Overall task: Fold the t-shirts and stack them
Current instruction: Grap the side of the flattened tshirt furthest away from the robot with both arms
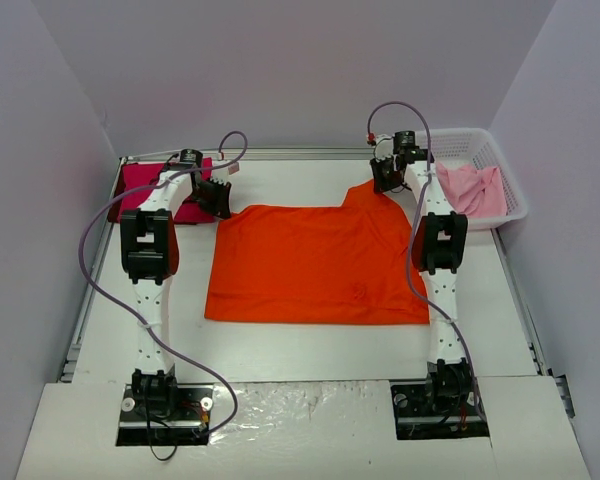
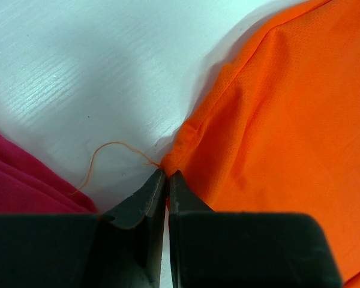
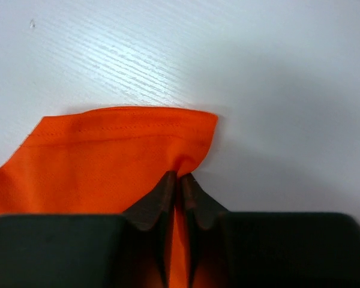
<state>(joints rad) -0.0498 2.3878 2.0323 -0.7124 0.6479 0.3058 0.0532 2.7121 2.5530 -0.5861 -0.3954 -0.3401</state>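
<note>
The bright orange t-shirt lies spread flat in the middle of the table. My left gripper is at its far left corner, shut on the orange cloth, which is pinched between the tips. At the far right corner, on a sleeve, my right gripper is shut on a fold of the orange cloth, which bunches between its fingers. A folded magenta-red t-shirt lies at the far left, partly behind the left arm; its edge shows in the left wrist view. The pale pink t-shirt lies crumpled in the basket.
A white lattice basket stands at the far right against the wall. A loose orange thread trails on the white table by the left gripper's tips. Walls close in on the table on three sides.
</note>
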